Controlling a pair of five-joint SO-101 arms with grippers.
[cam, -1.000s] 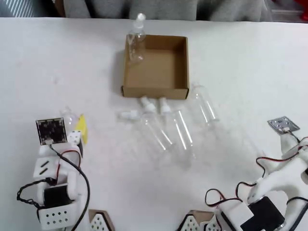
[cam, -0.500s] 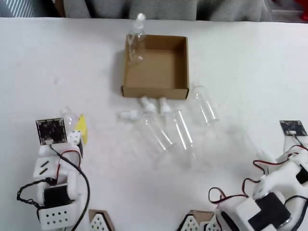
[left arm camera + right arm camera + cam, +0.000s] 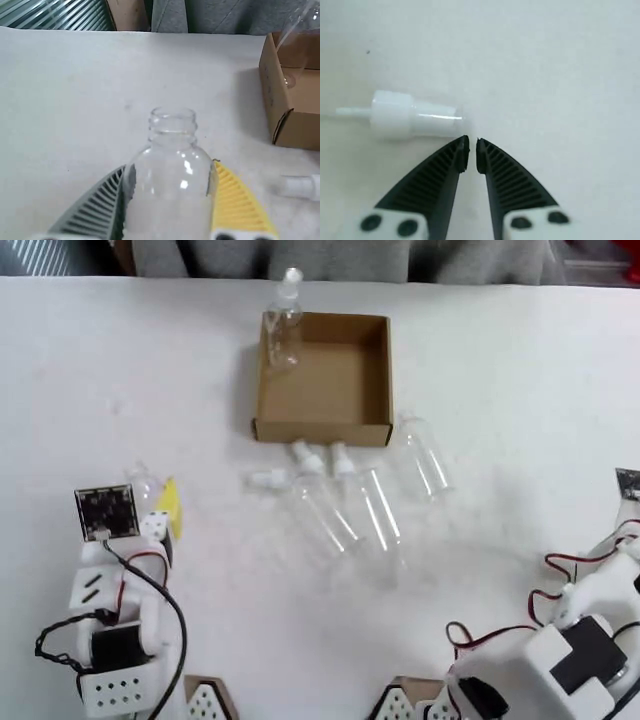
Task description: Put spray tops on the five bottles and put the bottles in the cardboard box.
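My left gripper (image 3: 171, 170) is shut on a clear bottle (image 3: 170, 175) with an open neck, held between the grey and yellow fingers; from above this bottle (image 3: 143, 483) is at the near left. The cardboard box (image 3: 375, 380) holds one topped bottle (image 3: 283, 328) leaning in its far left corner. In front of the box lie two topped bottles (image 3: 325, 508) (image 3: 372, 502), an open bottle (image 3: 427, 458) and a loose spray top (image 3: 268, 479). My right gripper (image 3: 471, 150) is shut and holds nothing, its tips just short of another spray top (image 3: 410, 116) lying on the table.
The right arm (image 3: 585, 645) sits at the near right corner, with red and black cables looping off it. The box's near corner (image 3: 280, 115) and a spray top (image 3: 300, 186) lie ahead of the left gripper. White table (image 3: 150, 360) stretches out around the box.
The right arm has swung to the right, its wrist going from near the table's right side to the picture's right edge. The left arm and the bottles have not moved.
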